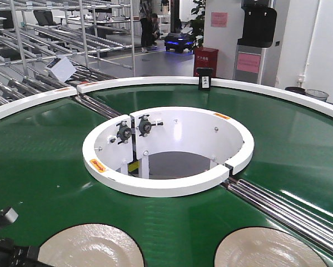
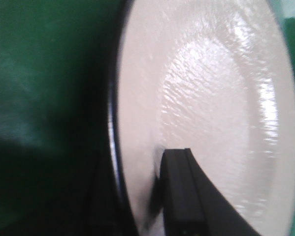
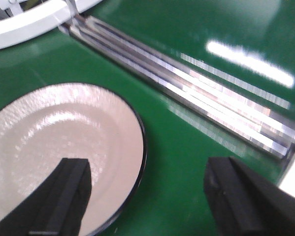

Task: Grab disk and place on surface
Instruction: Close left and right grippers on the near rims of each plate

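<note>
Two round, pale disks lie flat on the green belt [image 1: 44,156], at its near edge. The left disk [image 1: 91,247] is at the near left and the right disk [image 1: 263,249] at the near right, well apart. The big white ring [image 1: 166,186] sits in the middle, farther away. The left gripper [image 2: 182,206] is right up close to the left disk. One black finger [image 2: 179,172] lies over the shiny face just inside the dark rim, and this gripper is mostly closed. The right gripper [image 3: 152,196] is spread wide and holds nothing. One finger [image 3: 63,196] is over the right disk's edge and the other [image 3: 241,196] is over bare green belt. Shiny metal rollers [image 3: 186,93] cross the belt just past it, on the far right.
</note>
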Motion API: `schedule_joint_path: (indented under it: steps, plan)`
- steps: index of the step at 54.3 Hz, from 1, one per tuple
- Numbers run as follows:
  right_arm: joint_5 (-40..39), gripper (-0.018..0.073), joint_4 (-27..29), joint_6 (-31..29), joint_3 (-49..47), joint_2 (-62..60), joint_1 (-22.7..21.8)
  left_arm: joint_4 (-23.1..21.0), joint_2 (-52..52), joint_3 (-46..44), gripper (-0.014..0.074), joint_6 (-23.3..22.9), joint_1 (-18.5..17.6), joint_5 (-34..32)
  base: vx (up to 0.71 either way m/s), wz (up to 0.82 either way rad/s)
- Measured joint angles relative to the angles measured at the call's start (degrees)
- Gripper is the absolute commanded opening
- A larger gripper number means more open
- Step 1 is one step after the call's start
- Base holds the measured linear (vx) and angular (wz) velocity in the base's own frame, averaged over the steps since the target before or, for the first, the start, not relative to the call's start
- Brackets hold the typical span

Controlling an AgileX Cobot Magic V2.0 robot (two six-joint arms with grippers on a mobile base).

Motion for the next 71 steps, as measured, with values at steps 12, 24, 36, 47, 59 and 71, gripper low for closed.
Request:
schedule_joint_path:
  steps: [12, 24, 36, 47, 59, 71]
  plan:
    - [14.4, 0.0502, 2.1, 4.5, -6.7, 11.7, -0.1, -4.5, 0.0, -0.9, -0.0010, -2.5, 0.1, 3.1, 0.00, 0.00]
    - [16.1, 0.0463, 6.5, 4.6, -18.7, 25.9, -5.1, -5.7, 0.0, -2.0, -0.0009, -4.3, 0.4, 5.1, 0.00, 0.00]
    - [18.1, 0.0420, 25.5, -10.4, -26.8, 39.7, -19.8, -7.2, 0.0, -2.1, -0.0008, -7.8, 4.9, 7.6, 0.00, 0.00]
    - [19.9, 0.0413, 43.7, -33.0, -27.1, 48.9, -23.9, -12.9, 0.0, -2.1, -0.0007, -8.3, 8.4, 8.5, 0.00, 0.00]
    - [18.8, 0.0413, 50.9, -48.7, -27.4, 54.7, -21.5, -13.4, 0.0, -2.1, -0.0007, -8.4, 8.7, 9.2, 0.00, 0.00]
    - [17.9, 0.0413, 51.5, -52.1, -27.4, 59.9, -17.2, -13.3, 0.0, -2.1, -0.0007, -8.4, 8.7, 9.6, 0.00, 0.00]
